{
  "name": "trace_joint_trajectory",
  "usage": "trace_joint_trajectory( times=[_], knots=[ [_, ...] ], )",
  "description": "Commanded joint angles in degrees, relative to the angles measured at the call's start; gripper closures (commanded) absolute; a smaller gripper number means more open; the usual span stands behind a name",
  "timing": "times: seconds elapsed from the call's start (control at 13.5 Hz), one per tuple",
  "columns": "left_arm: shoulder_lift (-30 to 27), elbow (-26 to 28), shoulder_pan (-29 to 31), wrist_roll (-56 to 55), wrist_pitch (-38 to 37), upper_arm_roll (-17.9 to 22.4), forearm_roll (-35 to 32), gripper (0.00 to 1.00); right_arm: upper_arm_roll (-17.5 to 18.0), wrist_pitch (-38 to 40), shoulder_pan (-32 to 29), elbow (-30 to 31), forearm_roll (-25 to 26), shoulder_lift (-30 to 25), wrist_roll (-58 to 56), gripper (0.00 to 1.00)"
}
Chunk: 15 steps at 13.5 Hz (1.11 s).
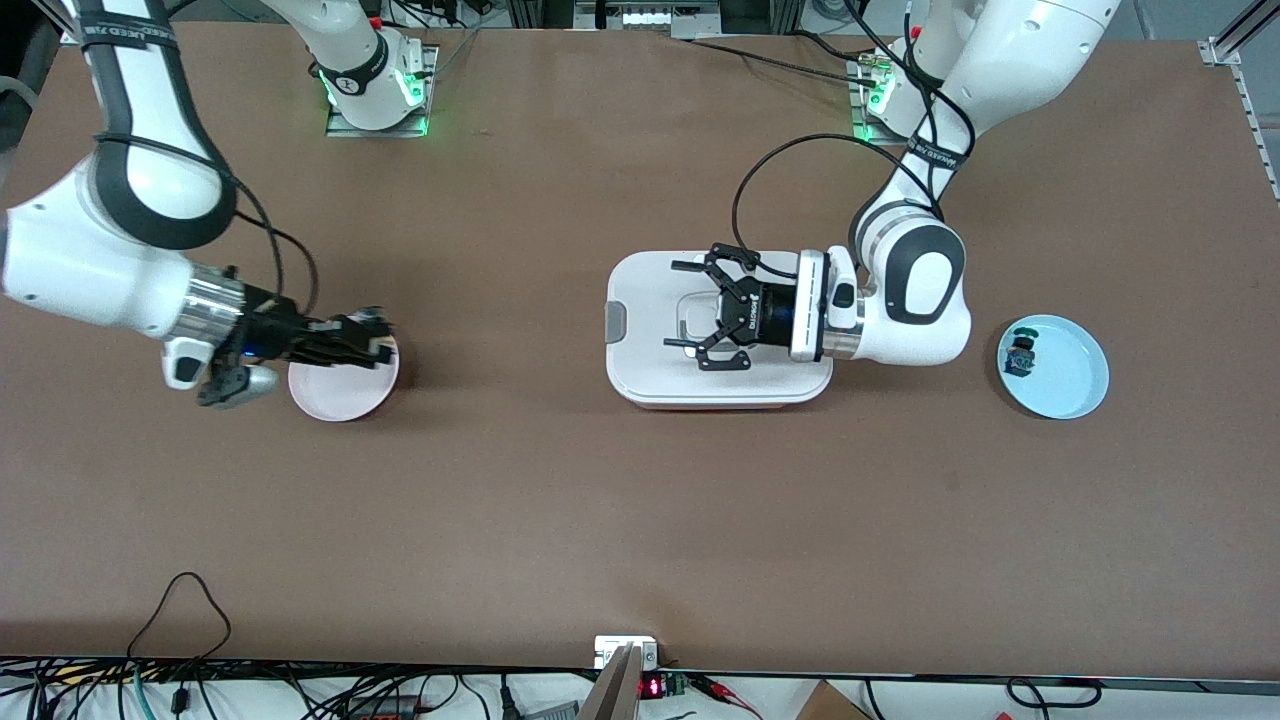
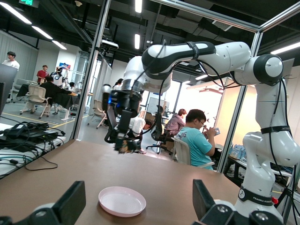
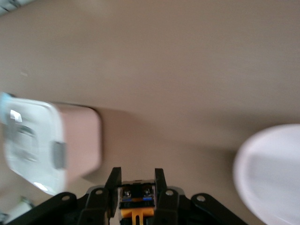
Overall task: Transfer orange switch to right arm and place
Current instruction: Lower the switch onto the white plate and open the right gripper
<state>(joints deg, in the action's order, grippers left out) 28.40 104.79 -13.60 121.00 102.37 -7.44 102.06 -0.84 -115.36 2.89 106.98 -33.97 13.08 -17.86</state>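
Note:
The orange switch, black with an orange cap, is clamped between the slim black fingers of my right gripper. That gripper hangs over the edge of the pink plate toward the right arm's end of the table. The plate is bare, as the left wrist view shows. My left gripper stands open and lies level above the white lidded box in the middle of the table, with nothing between its fingers.
A light blue plate toward the left arm's end of the table holds a small green-capped switch. Cables and a small device lie along the table's edge nearest the front camera.

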Motion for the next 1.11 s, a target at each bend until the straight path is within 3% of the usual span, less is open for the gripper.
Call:
trace_joint_trajectory(
  times=[0.0, 0.15, 0.44, 0.74, 1.04],
  knots=[
    [-0.9, 1.9, 2.0, 2.0, -0.9, -0.1, -0.7, 0.0, -0.2, -1.1, -1.1, 6.4, 13.3, -5.9, 1.4, 1.0],
    [-1.0, 1.9, 3.7, 3.7, -1.2, 0.4, -1.0, 0.0, -0.4, -10.5, -1.2, 14.7, 18.7, -8.1, 2.0, 1.0],
    [-1.6, 2.3, 6.8, 6.3, -1.4, 0.7, -4.4, 0.0, -0.2, -26.0, -0.5, 22.2, 19.3, -4.3, 3.3, 1.0],
    [-1.9, 2.3, 10.9, 2.7, -5.2, 0.8, -11.2, 0.0, -0.1, -37.3, 1.8, 23.1, 19.3, 2.9, 4.7, 1.0],
    [-2.8, 2.1, 13.9, -3.2, -10.6, 2.9, -21.5, 0.0, -0.2, -41.7, 2.9, 23.0, 19.3, 7.0, 4.7, 1.0]
  ],
)
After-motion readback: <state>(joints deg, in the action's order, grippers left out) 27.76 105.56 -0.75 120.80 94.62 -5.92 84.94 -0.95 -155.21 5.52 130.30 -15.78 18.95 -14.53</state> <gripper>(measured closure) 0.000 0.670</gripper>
